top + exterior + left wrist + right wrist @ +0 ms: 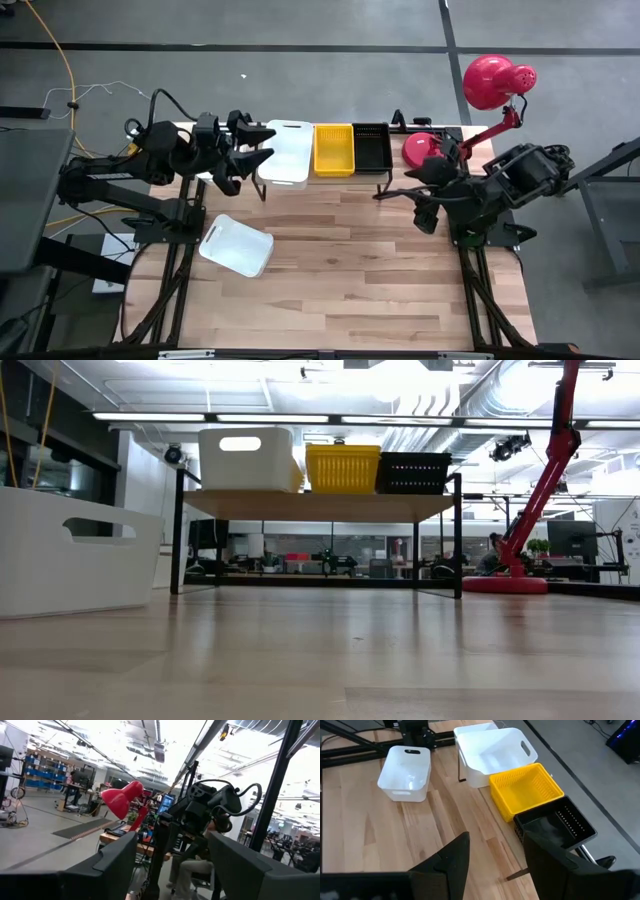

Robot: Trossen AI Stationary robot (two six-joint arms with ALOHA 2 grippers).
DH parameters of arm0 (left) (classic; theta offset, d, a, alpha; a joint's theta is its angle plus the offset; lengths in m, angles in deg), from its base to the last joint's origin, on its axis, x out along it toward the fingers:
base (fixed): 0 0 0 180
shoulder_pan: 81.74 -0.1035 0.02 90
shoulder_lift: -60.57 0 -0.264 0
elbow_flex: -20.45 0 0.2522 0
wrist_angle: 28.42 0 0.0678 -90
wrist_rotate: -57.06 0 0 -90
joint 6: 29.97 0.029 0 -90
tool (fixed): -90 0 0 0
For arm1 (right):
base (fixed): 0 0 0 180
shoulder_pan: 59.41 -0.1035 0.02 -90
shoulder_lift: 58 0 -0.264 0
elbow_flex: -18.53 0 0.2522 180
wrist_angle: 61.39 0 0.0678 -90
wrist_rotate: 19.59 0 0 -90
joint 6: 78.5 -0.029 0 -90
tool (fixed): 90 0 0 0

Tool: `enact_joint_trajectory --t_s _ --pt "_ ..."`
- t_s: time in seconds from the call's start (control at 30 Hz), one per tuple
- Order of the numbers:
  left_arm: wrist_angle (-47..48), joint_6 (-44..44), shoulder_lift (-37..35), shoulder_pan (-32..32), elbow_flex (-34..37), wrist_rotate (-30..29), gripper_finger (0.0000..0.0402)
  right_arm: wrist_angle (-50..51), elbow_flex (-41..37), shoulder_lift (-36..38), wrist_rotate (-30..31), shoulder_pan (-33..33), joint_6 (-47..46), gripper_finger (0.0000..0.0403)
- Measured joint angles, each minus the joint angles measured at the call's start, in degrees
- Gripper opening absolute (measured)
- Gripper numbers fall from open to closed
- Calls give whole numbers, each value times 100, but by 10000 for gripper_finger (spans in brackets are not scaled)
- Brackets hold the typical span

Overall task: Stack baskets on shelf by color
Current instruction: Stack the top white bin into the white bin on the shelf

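Stacking baskets: two white trays left on the table

Sitting on the shelf [400, 128] are three baskets in a row: a white basket [286, 150] at the left end, a yellow basket [334, 149] in the middle and a black basket [372, 147] at the right end, each touching its neighbour. Two more white trays lie on the table [350, 280], one well in front of the shelf's left end and turned askew.

The left gripper [252, 150] hangs just beside the shelf's left end, raised and pointing across the room; its fingers [235, 865] stand wide apart with nothing between them. The right gripper [385, 192] waits just in front of the shelf's right end, fingers [451, 860] also spread and empty.

By the look of it, the step in hand is fetching a loose white tray. The next move seems to call for the left arm to swing back from the shelf, drop to the tray's rim, grip one wall and nest it into the white basket, squaring it first.
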Motion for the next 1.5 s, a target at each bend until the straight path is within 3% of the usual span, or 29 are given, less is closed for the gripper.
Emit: enact_joint_trajectory --t_s 0.17,0.37,0.53,0.73,1.07,1.37,1.5 --pt "1 -4 0 0 0 23 236 -23 -232 101 120 -165 -192 172" --pt "1 -4 0 0 0 23 236 -112 -2089 1003 289 -504 -1591 172" --pt "-1 -4 0 0 0 -7 236 -1117 -3490 2001 485 -660 -2224 172" --pt "-1 -4 2 0 0 -28 236 -2550 -4452 2831 511 -426 -1683 172" --pt "-1 -2 2 -11 0 -251 236 -2875 -4684 3317 437 444 -806 172" --pt "5 5 2 -9 0 -298 236 -2876 -4684 3362 74 903 -601 172" --pt "773 36 9 -55 -213 -69 236 -2880 -4684 3357 -104 997 -509 172"
